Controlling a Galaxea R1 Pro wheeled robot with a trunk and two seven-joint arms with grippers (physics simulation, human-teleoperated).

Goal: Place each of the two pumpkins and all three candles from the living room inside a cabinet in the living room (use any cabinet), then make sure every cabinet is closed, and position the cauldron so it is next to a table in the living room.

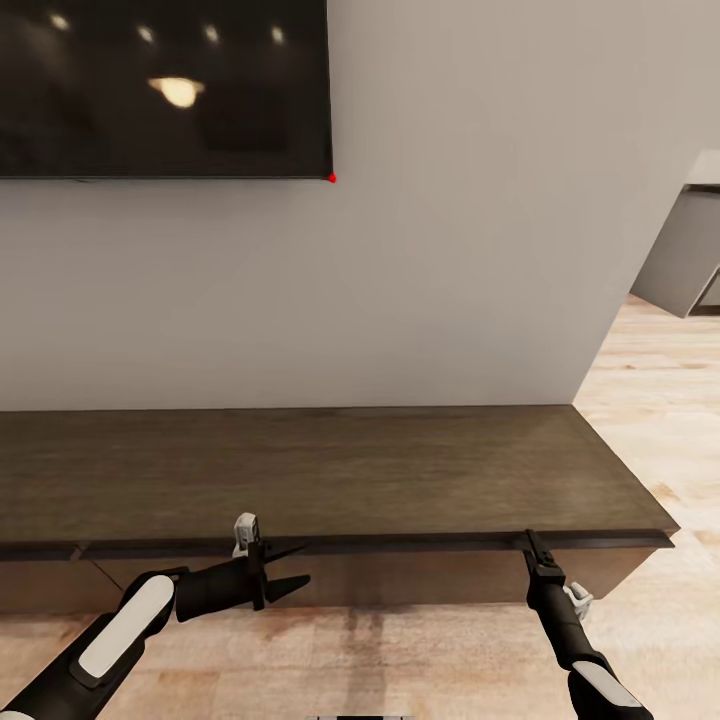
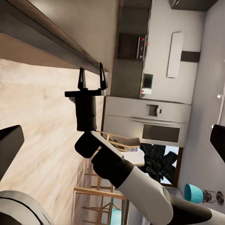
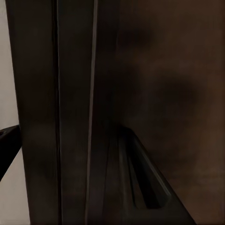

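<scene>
The long, low dark brown cabinet runs along the wall right in front of me. My right gripper is open, its fingertips up against the front lip of the cabinet's top near the right end. The left wrist view catches that same right gripper with its two fingers apart at the lip. My left gripper is open and empty. It points sideways along the cabinet's front, just below the lip near the middle. In the right wrist view the dark wood cabinet is very close. The pumpkins, candles and cauldron are out of view.
A dark wall-mounted screen hangs above the cabinet. Light wooden floor runs past the cabinet's right end towards a grey counter. The left wrist view looks into a kitchen with built-in appliances, wooden chairs and a teal ceiling lamp.
</scene>
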